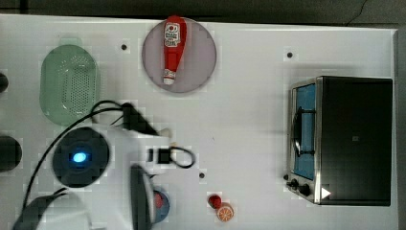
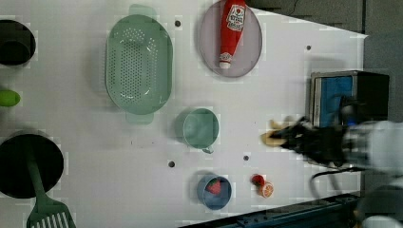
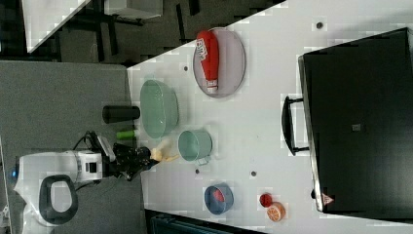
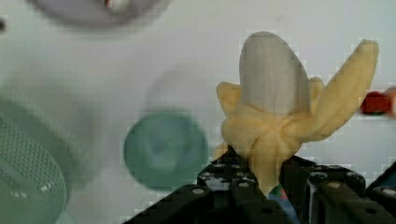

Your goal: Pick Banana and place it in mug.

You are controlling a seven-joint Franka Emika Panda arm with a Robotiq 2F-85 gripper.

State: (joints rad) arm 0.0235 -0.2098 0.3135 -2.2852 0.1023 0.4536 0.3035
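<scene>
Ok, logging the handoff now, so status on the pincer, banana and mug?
Pincer shut on peeled banana, held off the table. Mug upright, nothing seen inside, banana not yet over it. Nothing between them.

White arm [image 3: 53, 168], black end effector [image 3: 146, 160]

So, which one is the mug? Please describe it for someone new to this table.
Find the big pale-green colander on the white table. Just off its lower-right end in the left view stands the mug: small, round, teal-green, with a short side handle, empty, unlike the blue bowl.
</scene>
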